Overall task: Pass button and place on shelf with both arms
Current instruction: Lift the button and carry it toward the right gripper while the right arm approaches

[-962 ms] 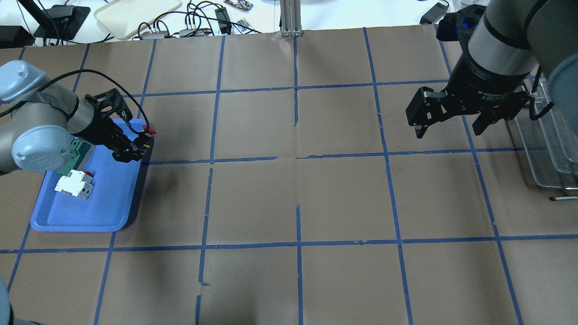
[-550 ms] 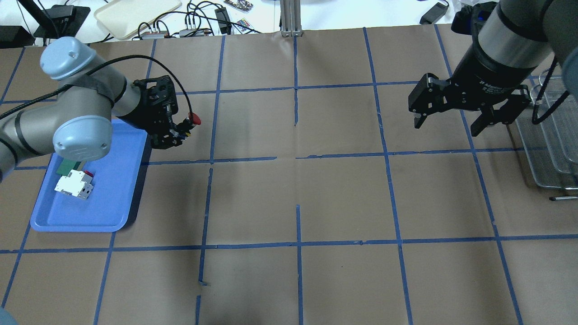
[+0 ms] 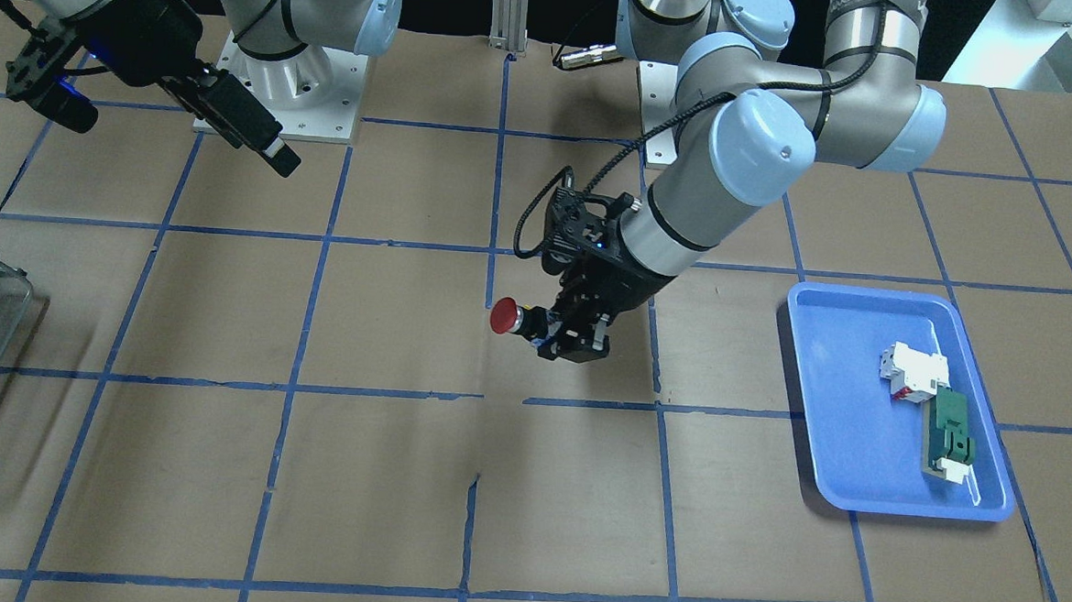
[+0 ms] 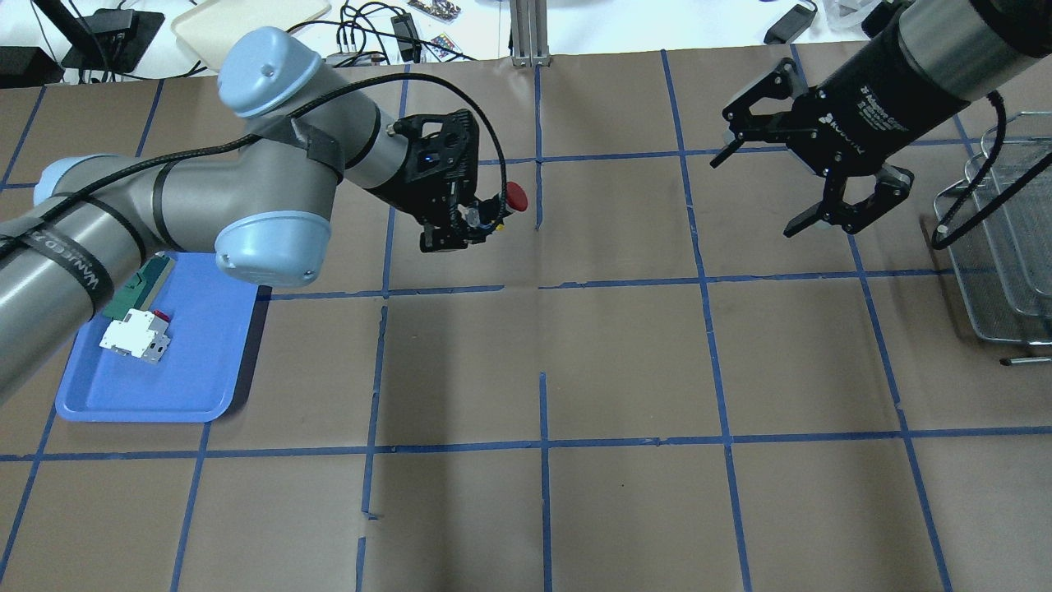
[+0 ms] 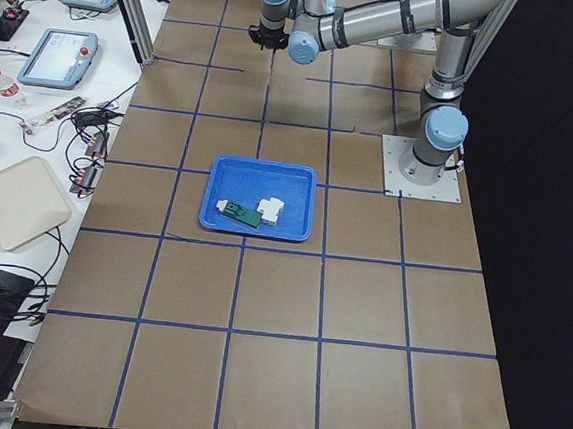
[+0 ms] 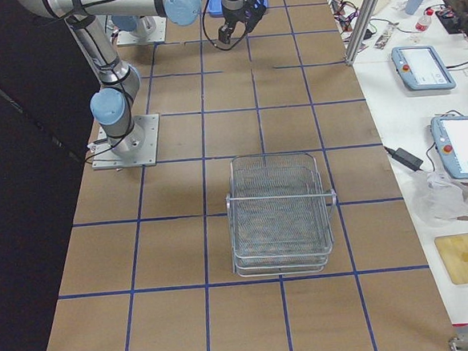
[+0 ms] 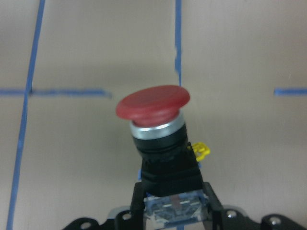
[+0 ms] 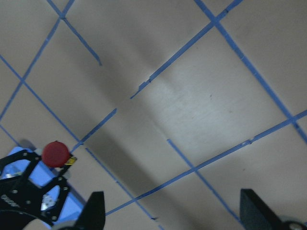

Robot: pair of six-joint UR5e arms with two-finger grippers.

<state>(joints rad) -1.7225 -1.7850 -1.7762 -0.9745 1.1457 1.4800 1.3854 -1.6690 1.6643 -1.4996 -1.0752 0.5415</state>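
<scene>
My left gripper (image 4: 481,220) is shut on the button (image 4: 515,196), gripping its clear rear block and black body. The red cap points toward the right arm. It is held above the table near the centre line, and shows in the front view (image 3: 502,317) and the left wrist view (image 7: 156,108). My right gripper (image 4: 760,193) is open and empty, well to the right of the button and facing it. The right wrist view shows the button (image 8: 56,153) far off at the lower left, not between its fingers. The wire-mesh shelf (image 4: 998,247) stands at the table's right edge, also in the exterior right view (image 6: 281,212).
A blue tray (image 4: 197,362) at the left holds a white-and-red block (image 4: 136,339) and a green-and-white flat part (image 4: 136,288). Cables and a beige tray lie beyond the far edge. An aluminium post (image 4: 530,33) stands at the far middle.
My left arm has carried the button rightward from over the blue tray to near the table's centre line. My right gripper has turned to face it and moved slightly closer, staying open.
</scene>
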